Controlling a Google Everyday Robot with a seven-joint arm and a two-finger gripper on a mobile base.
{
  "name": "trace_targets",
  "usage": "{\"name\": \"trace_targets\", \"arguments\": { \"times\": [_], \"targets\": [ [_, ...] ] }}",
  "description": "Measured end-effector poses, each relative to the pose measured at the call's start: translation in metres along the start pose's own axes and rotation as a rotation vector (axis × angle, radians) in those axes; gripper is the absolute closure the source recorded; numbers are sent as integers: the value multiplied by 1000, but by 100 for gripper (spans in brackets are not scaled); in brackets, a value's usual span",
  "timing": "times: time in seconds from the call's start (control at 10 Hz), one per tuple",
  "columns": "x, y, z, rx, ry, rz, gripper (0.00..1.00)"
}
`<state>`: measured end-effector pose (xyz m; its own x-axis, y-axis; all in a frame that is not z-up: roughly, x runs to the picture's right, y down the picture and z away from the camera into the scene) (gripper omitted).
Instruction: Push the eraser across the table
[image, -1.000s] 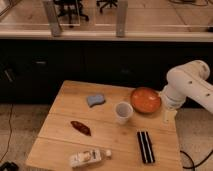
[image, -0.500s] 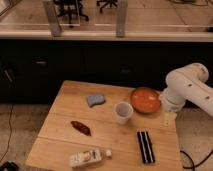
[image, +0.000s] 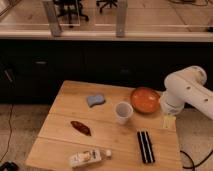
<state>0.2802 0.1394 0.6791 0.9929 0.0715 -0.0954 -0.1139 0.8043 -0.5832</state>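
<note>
Currently the long, flat black rectangular eraser (image: 145, 146) with a pale stripe lies near the front right corner of the light wooden plank table (image: 70, 102), its length pointing at the front edge. The pale gripper (image: 168, 123) hangs at the right edge, just beside the round orange bowl (image: 145, 99) and apart from the eraser. Whether it is clenched or released: cannot tell.

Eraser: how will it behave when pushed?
Eraser lies flat and low on the table, so it likely slides rather than tips or rolls. Being long, an off-centre push would probably spin it. Pincer hangs by the table's right edge, apart from it.
</note>
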Motion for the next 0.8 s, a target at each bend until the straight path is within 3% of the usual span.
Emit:
{"name": "trace_targets", "arguments": {
  "times": [0.4, 0.8],
  "targets": [
    [-3, 10, 7, -29, 2, 35, 26],
    [-4, 23, 14, -61, 4, 75, 59]
  ]
}}
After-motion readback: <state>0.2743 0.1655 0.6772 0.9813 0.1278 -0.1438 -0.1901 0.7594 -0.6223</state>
